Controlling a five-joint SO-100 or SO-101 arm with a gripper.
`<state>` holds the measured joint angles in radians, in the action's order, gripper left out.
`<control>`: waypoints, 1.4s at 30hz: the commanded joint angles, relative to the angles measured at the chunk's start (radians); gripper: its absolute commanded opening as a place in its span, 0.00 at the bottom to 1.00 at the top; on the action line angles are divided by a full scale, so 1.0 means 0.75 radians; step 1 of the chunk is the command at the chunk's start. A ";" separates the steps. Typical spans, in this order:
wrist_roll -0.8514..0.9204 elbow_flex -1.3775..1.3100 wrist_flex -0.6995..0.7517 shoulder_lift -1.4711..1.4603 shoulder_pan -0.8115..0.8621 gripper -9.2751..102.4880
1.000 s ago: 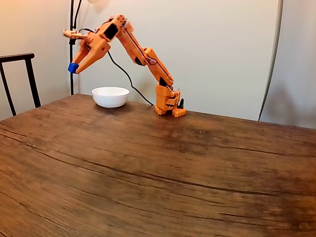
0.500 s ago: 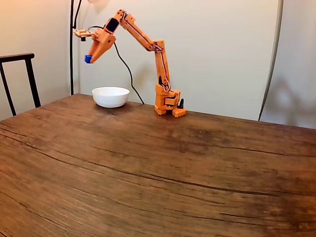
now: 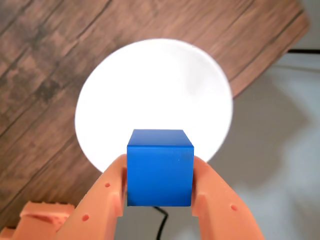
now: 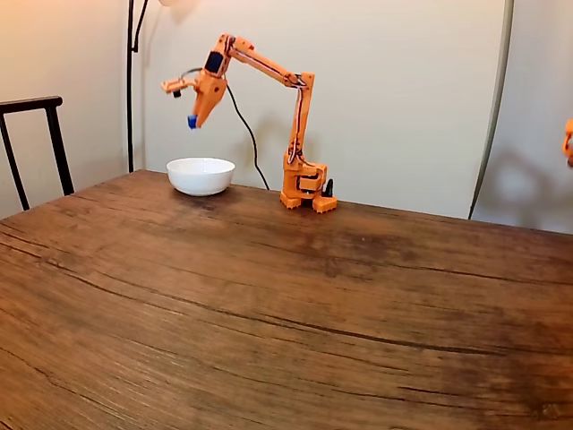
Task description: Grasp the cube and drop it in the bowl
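The pincer (image 3: 159, 172) pinches the blue cube (image 3: 160, 167) between its two orange fingers (image 3: 107, 197), high above the table (image 4: 269, 296). Directly below the pincer sits the white bowl (image 4: 200, 176), with the cube hanging over its opening.
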<state>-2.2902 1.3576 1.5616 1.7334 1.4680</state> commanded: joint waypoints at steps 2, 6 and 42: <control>-0.008 0.327 -0.221 0.121 0.045 0.09; -0.010 0.605 -0.425 0.145 0.076 0.09; -0.098 0.266 -0.196 0.151 -0.272 0.17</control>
<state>-2.3823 1.6797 1.3468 1.8024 1.3131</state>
